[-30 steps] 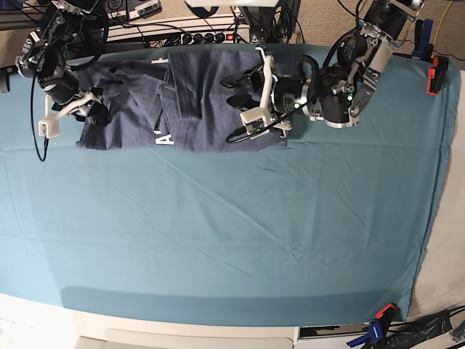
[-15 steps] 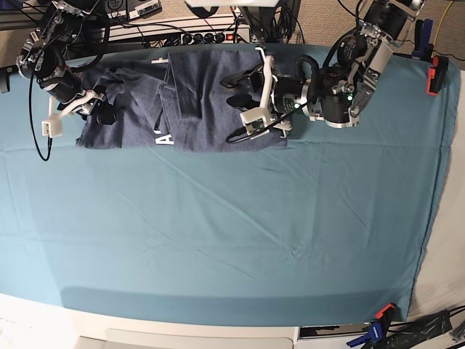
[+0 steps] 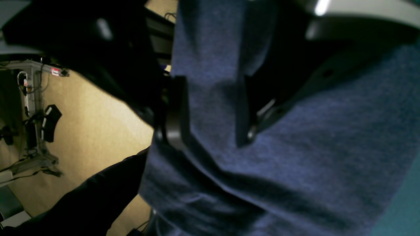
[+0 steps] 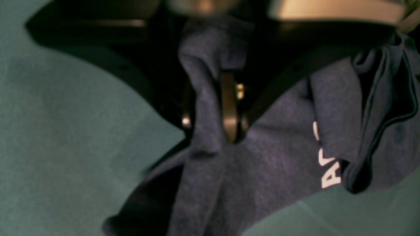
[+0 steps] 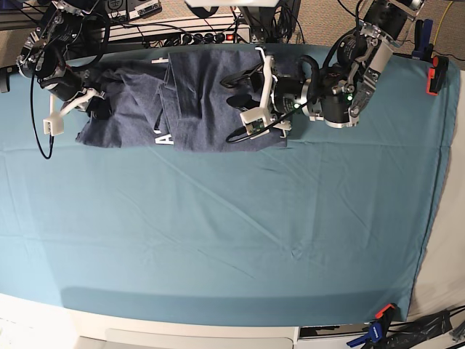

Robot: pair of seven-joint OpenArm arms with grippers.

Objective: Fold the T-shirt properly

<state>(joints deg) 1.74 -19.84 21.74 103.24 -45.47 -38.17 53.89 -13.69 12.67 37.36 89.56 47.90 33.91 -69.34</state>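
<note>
A big teal cloth [image 5: 218, 233] covers the table, with brown floor and tangled black cables [image 5: 189, 33] behind its far edge. The large blue-grey cotton T-shirt [image 5: 189, 102] with white letters lies bunched along the far side of the cloth.

On the left of the base view, the right gripper [image 4: 210, 108] was wide open a moment ago; now its jaws are squeezed onto a fold of the T-shirt's edge. To the right, the left gripper [image 3: 210, 111] sits where it was, its jaws part open over the shirt. Farther right, an orange and black clamp [image 5: 436, 73] grips the cloth's corner. A blue and orange clamp [image 5: 378, 323] sits at the near edge.
</note>
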